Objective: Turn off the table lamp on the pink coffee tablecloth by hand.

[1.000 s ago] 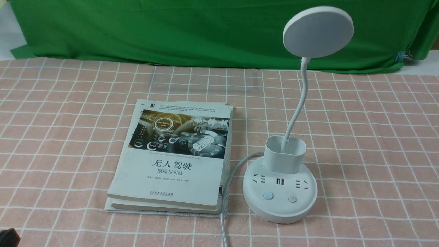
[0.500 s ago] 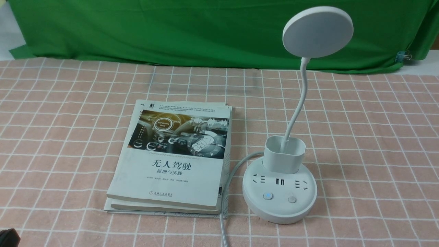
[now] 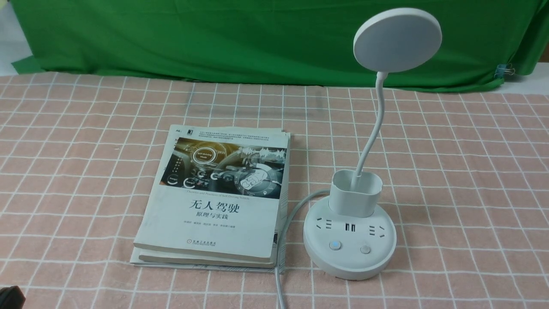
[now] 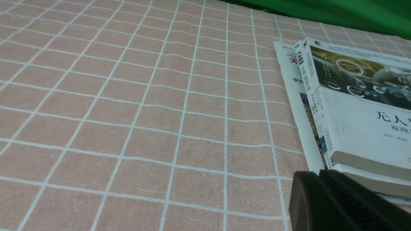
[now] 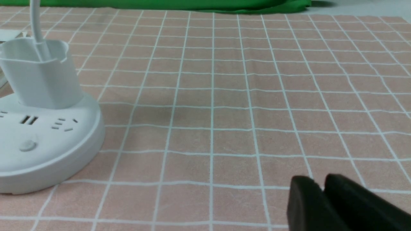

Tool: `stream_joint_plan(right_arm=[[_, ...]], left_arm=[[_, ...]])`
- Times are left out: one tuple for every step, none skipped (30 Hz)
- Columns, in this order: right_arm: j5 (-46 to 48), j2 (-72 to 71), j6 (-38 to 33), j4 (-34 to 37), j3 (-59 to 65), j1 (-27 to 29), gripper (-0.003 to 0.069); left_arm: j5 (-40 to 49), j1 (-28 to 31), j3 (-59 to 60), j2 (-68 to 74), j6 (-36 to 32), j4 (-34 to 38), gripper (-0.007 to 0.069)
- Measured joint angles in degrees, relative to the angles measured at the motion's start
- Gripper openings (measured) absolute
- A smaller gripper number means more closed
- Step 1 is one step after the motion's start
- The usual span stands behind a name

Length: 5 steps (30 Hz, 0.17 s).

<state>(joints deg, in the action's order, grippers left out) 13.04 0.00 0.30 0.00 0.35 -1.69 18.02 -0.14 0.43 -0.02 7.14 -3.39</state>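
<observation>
The white table lamp (image 3: 349,246) stands at the right of centre on the pink coffee tablecloth (image 3: 450,171), its disc head (image 3: 397,39) raised on a bent neck. One of the two buttons on its base, the left one (image 3: 335,245), glows blue. In the right wrist view the lamp's base (image 5: 48,141) lies well off to one side of my right gripper (image 5: 322,183), which hangs low over bare cloth with a narrow gap between its tips and holds nothing. My left gripper (image 4: 319,175) is shut and empty beside the books' near corner. Neither hand touches the lamp.
A stack of books (image 3: 214,201) lies just left of the lamp, also seen in the left wrist view (image 4: 359,106). The lamp's grey cable (image 3: 281,266) runs between them toward the front edge. A green cloth (image 3: 214,38) hangs along the back.
</observation>
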Motion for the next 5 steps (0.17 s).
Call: stream_joint_plan(right_arm=[[0.0,0.0,0.0,0.0,0.0,0.0,0.0149],[0.0,0.0,0.0,0.0,0.0,0.0,0.0149],[0.0,0.0,0.0,0.0,0.0,0.0,0.0150],[0.0,0.0,0.0,0.0,0.0,0.0,0.0150],[0.0,0.0,-0.3,0.0,0.0,0.0,0.0151]], left_arm=[[0.0,0.0,0.0,0.0,0.0,0.0,0.0006],[0.0,0.0,0.0,0.0,0.0,0.0,0.0006],[0.0,0.0,0.0,0.0,0.0,0.0,0.0006],[0.0,0.0,0.0,0.0,0.0,0.0,0.0006],[0.0,0.0,0.0,0.0,0.0,0.0,0.0006]])
